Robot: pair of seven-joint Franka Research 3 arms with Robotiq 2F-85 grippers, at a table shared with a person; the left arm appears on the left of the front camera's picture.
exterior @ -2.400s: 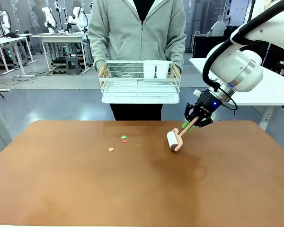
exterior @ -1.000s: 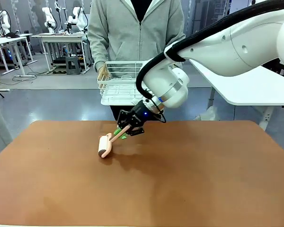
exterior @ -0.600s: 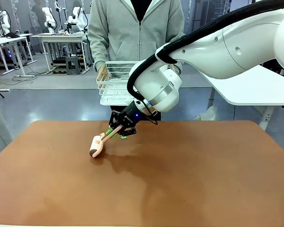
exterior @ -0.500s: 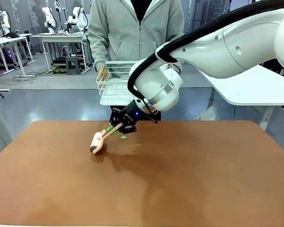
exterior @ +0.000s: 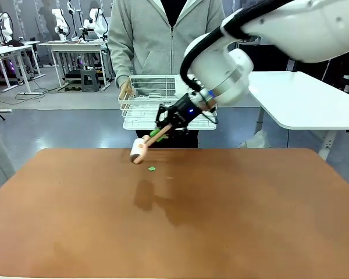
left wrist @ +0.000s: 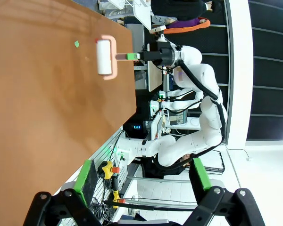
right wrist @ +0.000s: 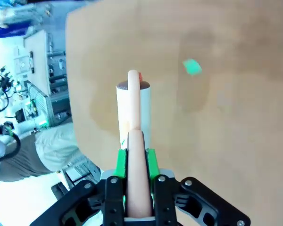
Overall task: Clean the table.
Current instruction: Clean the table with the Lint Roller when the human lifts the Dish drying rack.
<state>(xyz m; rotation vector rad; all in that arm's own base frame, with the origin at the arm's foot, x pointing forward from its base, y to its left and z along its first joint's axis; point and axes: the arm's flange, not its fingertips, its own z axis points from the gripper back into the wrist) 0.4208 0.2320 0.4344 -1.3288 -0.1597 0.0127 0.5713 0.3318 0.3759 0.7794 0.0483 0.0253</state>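
My right gripper [exterior: 161,132] is shut on the pink handle of a lint roller [exterior: 139,151], which hangs tilted just above the far edge of the reddish-brown table [exterior: 232,221]. A small green scrap [exterior: 152,168] lies on the table just below the roller. In the right wrist view the roller [right wrist: 132,106] points away from my gripper [right wrist: 134,162], a red bit clings to its far end, and the green scrap [right wrist: 192,67] lies beside it. My left gripper [left wrist: 144,181] stands open with nothing between its fingers, far from the roller [left wrist: 104,57].
A person stands at the far side and holds a white wire dish rack [exterior: 145,109] in both hands just behind my right gripper. A white-topped table [exterior: 302,99] stands at the back right.
My right gripper swept the roller left over the scraps, then lifted it and drew back toward the far edge. The orange and red scraps are gone from the table; one green scrap lies there.
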